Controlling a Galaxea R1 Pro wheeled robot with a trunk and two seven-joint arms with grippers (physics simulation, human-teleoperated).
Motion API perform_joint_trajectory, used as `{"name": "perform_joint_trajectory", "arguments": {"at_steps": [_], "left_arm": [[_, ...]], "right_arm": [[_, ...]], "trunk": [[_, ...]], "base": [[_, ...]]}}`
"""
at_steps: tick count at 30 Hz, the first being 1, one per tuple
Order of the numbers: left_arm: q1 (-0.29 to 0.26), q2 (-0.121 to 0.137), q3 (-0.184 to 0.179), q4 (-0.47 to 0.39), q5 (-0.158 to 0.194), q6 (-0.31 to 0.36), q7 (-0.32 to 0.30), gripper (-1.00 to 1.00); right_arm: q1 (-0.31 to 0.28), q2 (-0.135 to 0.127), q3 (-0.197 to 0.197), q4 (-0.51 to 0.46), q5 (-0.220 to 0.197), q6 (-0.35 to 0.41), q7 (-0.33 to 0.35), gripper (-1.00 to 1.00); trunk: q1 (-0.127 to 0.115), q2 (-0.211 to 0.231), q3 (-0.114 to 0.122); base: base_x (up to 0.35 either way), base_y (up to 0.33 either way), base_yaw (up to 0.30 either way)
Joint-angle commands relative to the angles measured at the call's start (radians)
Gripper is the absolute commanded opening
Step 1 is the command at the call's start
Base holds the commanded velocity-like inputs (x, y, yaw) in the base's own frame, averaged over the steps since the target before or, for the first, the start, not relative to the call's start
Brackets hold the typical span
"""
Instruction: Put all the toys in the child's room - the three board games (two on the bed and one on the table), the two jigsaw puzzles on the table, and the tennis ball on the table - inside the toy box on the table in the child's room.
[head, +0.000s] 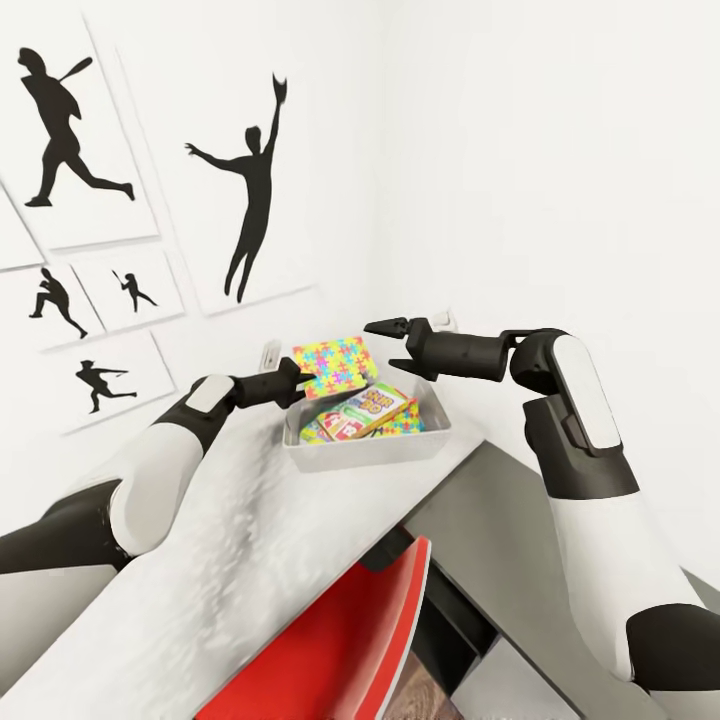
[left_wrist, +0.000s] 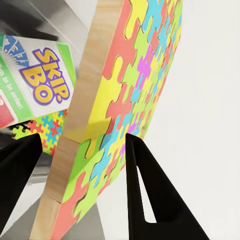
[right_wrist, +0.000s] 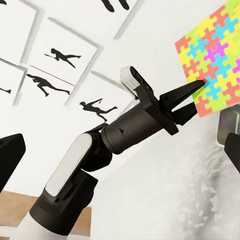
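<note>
My left gripper (head: 305, 381) is clamped on a jigsaw puzzle (head: 335, 365), one black finger (left_wrist: 150, 195) on the printed face, the other behind the board. The puzzle is a thin, flat square with a pale wood-grain edge; its face is glossy interlocked pieces in yellow, green, pink, orange and blue. It hangs tilted over the far-left end of the toy box (head: 365, 450), clear of the contents.

The toy box is a shallow pale grey tray with outward-sloping walls, at the far end of the table (head: 220, 560), by the wall corner. Inside lies a flat board game (head: 362, 411), cover reading "SKIP-BO" in purple and yellow on white with a green border. Beneath it a second puzzle (head: 405, 420) shows at the right.

My right gripper (head: 397, 345) hovers over the box's far right side, fingers spread, holding nothing.

Table top: matte grey-white. Black player silhouettes (head: 255, 180) on the wall. A red chair back (head: 340, 640) sits near, under the table edge.
</note>
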Motion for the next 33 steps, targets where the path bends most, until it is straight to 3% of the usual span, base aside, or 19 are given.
{"name": "perform_joint_trajectory", "arguments": {"at_steps": [1, 20, 33], "left_arm": [[-0.004, -0.001, 0.008, 0.0, -0.006, 0.005, 0.001, -1.0], [-0.012, -0.009, 0.009, 0.0, -0.006, 0.0, 0.006, -1.0], [-0.012, -0.041, 0.009, 0.0, -0.002, 0.004, 0.006, -1.0]], "right_arm": [[-0.001, 0.0, 0.001, -0.001, -0.01, 0.0, -0.01, 1.0], [-0.001, 0.0, 0.004, -0.002, -0.01, 0.0, -0.011, 1.0], [-0.001, 0.0, 0.005, -0.002, -0.009, 0.0, -0.011, 1.0]], "trunk": [[0.001, -0.002, -0.004], [0.001, -0.002, -0.034], [0.001, -0.002, -0.055]], "base": [[0.0, 0.0, 0.0], [0.0, 0.0, 0.0], [0.0, 0.0, 0.0]]}}
